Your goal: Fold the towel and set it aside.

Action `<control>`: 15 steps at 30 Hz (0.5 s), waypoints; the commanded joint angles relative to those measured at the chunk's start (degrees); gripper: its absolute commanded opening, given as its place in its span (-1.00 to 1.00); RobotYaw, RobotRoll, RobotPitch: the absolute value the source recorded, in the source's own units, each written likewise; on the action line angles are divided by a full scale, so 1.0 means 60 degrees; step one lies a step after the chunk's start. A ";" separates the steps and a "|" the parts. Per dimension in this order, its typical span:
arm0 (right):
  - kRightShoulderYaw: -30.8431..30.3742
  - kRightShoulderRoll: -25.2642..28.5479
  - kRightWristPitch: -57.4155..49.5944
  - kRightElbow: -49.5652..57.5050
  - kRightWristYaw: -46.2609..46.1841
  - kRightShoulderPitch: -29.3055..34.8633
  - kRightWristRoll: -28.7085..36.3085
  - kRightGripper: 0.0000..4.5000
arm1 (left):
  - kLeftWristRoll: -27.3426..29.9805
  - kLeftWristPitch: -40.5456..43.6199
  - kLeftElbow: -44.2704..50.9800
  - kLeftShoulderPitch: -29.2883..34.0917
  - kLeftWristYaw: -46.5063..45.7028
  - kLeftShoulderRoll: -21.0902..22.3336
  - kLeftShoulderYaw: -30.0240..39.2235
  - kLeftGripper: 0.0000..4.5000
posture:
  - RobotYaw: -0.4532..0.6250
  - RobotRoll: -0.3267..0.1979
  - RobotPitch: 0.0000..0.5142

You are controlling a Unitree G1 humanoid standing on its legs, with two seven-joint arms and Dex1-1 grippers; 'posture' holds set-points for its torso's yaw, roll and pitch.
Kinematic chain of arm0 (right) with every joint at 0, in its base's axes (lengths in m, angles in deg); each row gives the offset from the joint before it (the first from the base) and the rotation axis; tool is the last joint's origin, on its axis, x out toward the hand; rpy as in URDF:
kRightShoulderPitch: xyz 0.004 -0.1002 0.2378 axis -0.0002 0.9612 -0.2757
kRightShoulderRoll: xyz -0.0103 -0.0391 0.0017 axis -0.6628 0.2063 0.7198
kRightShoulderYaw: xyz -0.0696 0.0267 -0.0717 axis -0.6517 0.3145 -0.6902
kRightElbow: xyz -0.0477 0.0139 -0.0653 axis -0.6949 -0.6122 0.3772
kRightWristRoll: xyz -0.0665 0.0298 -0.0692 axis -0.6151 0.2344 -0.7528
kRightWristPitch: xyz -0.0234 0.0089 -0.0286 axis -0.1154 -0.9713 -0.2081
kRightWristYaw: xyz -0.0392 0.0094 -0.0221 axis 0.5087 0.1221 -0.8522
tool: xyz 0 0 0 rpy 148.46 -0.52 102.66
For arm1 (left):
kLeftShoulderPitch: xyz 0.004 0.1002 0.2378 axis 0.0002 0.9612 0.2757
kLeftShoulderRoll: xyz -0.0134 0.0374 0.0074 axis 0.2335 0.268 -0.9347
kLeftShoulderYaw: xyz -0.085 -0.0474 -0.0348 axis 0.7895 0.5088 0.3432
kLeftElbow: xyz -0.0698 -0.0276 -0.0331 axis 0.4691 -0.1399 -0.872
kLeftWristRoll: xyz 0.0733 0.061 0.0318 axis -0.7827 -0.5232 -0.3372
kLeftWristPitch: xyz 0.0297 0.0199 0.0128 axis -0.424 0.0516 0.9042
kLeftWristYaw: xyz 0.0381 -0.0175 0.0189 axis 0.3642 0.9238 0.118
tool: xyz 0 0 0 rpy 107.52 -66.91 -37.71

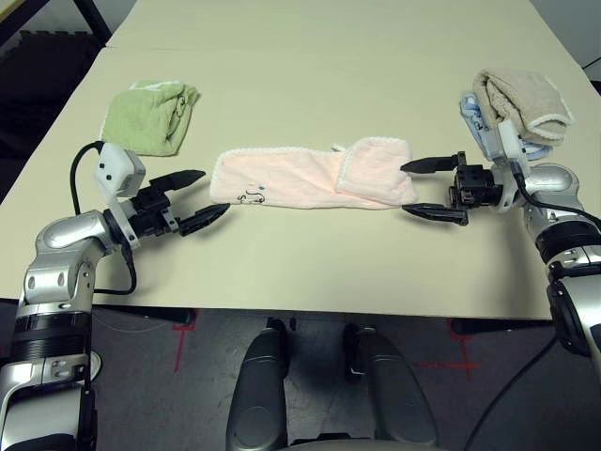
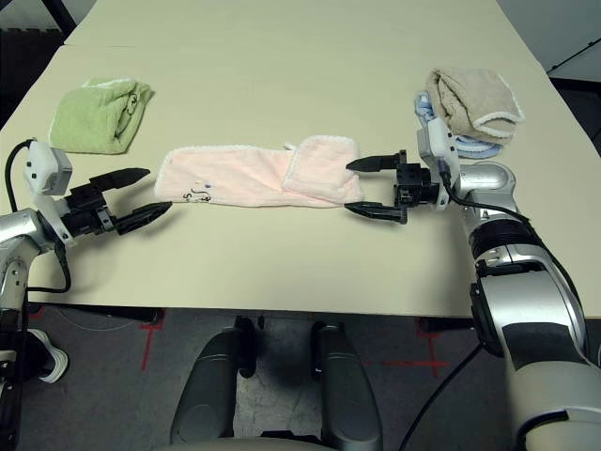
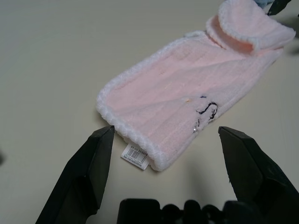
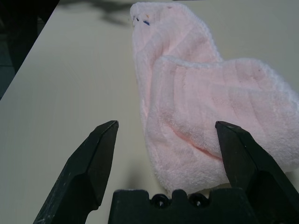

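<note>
Black fingers stand spread wide on both arms, nothing between them: the left gripper (image 1: 199,198) sits just off the towel's embroidered end, the right gripper (image 1: 424,188) just off its opposite end, where a flap is already turned over. Between them the pale pink towel (image 1: 310,177) lies as a long strip across the near half of the table (image 1: 310,272), its white scalloped trim and a small label (image 3: 136,156) facing the left fingers.

By the look of it, one lengthwise fold is made and the strip waits to be halved. That next move calls for each gripper to close on its own end, or for one end to be lifted and carried over the other, edges kept square.

A light green towel (image 1: 150,115) lies beyond the left arm, well apart. Beige and blue towels (image 1: 522,105) are piled beyond the right wrist, near enough to be brushed when the pink one is set aside. Nothing lies on the strip itself.
</note>
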 commanded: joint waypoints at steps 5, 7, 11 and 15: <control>-0.0060 -0.0039 0.0111 0.0002 0.0056 0.0131 0.0056 0.99 | 0.3332 0.5824 0.1198 -0.0432 -0.0887 0.0525 0.1107 1.00 | -0.05 0.25 -0.12; -0.0038 -0.0041 0.0131 -0.0017 0.0056 0.0122 0.0031 0.99 | 0.3832 0.6681 0.1313 -0.0561 -0.1372 0.0330 0.1315 1.00 | -0.05 0.25 -0.12; 0.0040 -0.0049 0.0181 -0.0100 0.0056 0.0080 -0.0037 0.99 | 0.4513 0.8045 0.1209 -0.0853 -0.2781 -0.0296 0.1779 1.00 | -0.06 0.25 -0.13; 0.0078 -0.0028 0.0245 -0.0144 0.0056 0.0066 -0.0099 0.99 | 0.5205 0.9402 0.1161 -0.0959 -0.4415 -0.1061 0.2598 1.00 | -0.06 0.25 -0.14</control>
